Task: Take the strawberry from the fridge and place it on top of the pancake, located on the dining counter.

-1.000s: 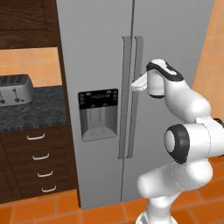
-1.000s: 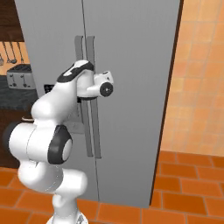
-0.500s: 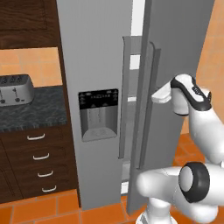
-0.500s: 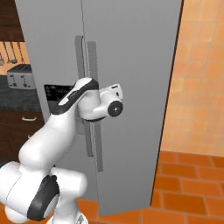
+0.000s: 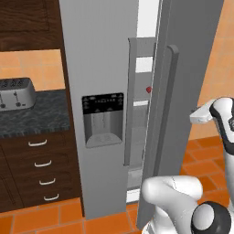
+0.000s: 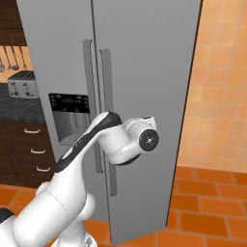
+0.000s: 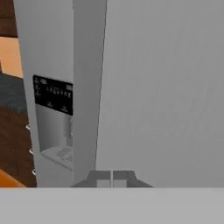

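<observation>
— Fridge [image 5: 105,68] right door ajar; strawberry [image 5: 148,89] on an inner shelf, glimpsed through the gap. Gripper [image 7: 113,177] pinched shut on nothing, facing the door's front.

— Likely snag: gap too narrow, arm clipping the door edge when reaching in.

Grey fridge [image 5: 105,55], black dispenser panel [image 5: 102,103], seemingly red strawberry [image 5: 148,89] inside

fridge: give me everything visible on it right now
The fridge is a tall grey side-by-side unit, matte metal in look, standing on orange tile beside dark wooden cabinets. Its left door is shut and carries a black dispenser panel with a recess below. Its right door is swung partly open, long vertical handle outward. Through the gap: pale shelves and the small red strawberry.
</observation>
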### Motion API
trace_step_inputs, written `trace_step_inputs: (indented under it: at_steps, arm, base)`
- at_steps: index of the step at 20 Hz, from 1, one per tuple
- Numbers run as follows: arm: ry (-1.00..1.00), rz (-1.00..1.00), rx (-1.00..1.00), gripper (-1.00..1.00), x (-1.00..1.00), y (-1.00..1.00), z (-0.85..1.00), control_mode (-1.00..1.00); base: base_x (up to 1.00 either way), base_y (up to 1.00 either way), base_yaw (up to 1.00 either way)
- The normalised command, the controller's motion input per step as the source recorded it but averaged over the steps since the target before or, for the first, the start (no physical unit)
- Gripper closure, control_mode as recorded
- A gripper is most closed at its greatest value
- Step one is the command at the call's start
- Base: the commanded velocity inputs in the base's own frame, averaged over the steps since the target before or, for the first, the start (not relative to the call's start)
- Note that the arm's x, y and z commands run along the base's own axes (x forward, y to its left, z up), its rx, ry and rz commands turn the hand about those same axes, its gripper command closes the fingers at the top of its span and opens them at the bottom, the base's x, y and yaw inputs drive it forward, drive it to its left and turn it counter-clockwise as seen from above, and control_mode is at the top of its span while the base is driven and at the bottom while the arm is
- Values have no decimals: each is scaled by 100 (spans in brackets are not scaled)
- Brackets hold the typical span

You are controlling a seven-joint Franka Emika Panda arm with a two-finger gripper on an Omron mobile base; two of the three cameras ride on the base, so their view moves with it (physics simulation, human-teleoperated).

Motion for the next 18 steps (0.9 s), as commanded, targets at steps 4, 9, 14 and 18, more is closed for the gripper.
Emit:
trace_step_inputs:
  at_steps: [4,9,14,18]
  arm:
    - [4,0,-15,100,-73,16,15,-100]
    - [22,0,-50,-100,-55,100,42,-100]
    - [38,-2,-63,-100,-16,100,25,-100]
    - [42,-9,-72,-100,20,96,0,-100]
  base:
    - [0,0,0]
    - [0,0,0]
    - [0,0,0]
    - [0,0,0]
